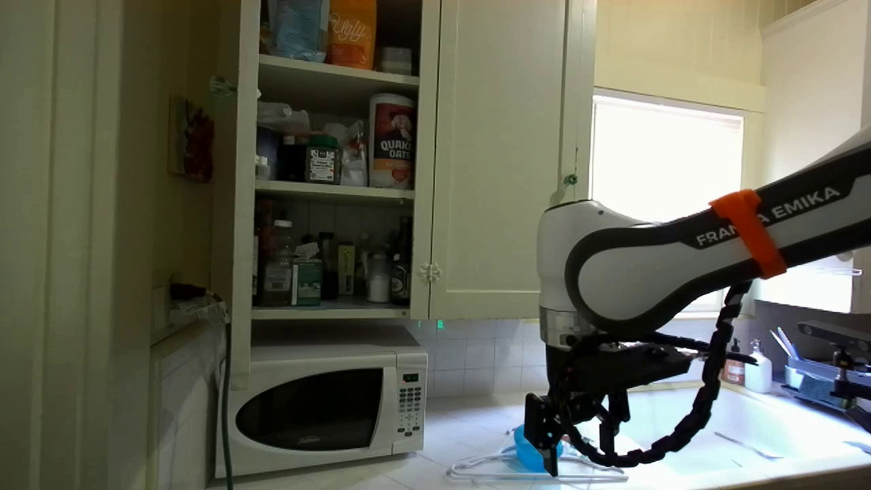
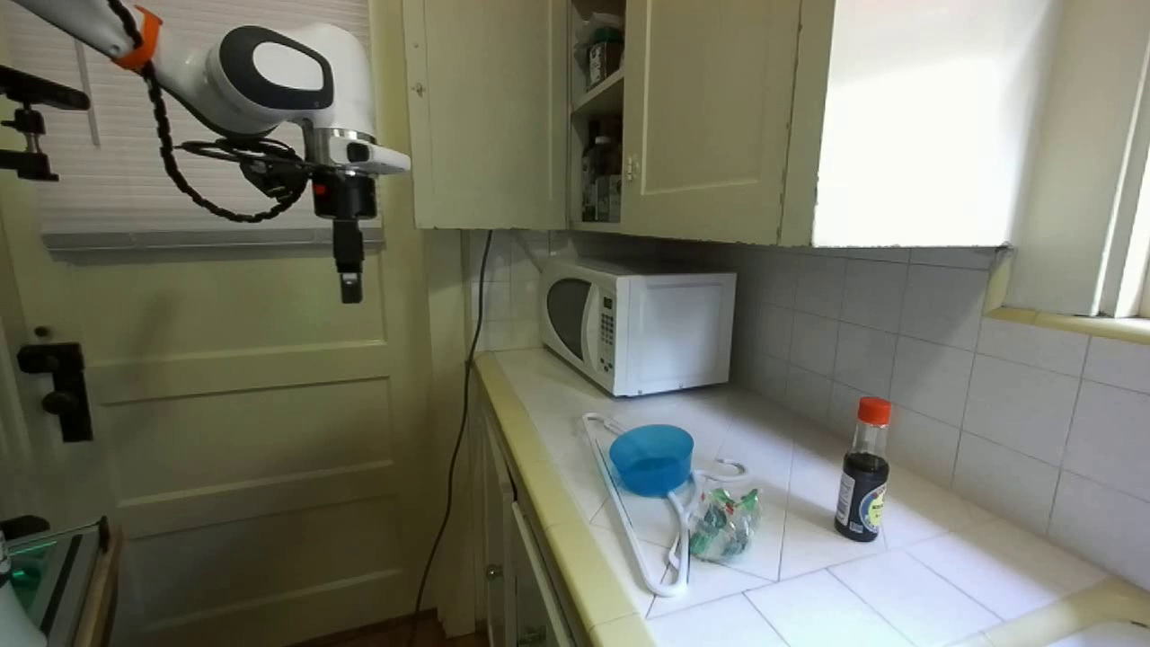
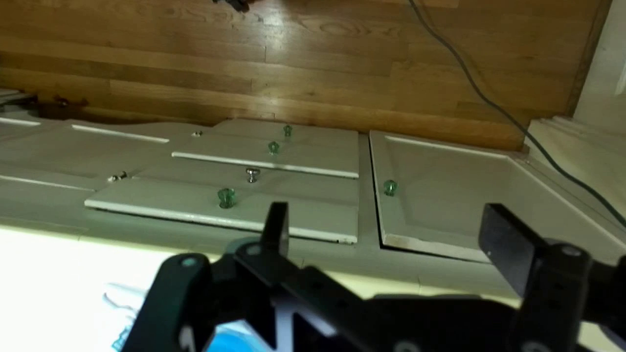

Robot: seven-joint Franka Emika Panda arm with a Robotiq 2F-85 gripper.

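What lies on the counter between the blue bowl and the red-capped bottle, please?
Between the blue bowl and the red-capped bottle lie a white hanger hook and, nearer the camera, a crumpled green-and-clear bag; an exterior view shows this.

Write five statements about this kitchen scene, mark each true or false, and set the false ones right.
1. A blue bowl and a white hanger are on the counter. True.
2. The gripper is open and holds nothing. True.
3. The gripper touches the blue bowl. False: the gripper hangs in the air, apart from the blue bowl.
4. A bottle of dark liquid stands upright on the counter. True.
5. The top of that bottle is green. False: its cap is red.
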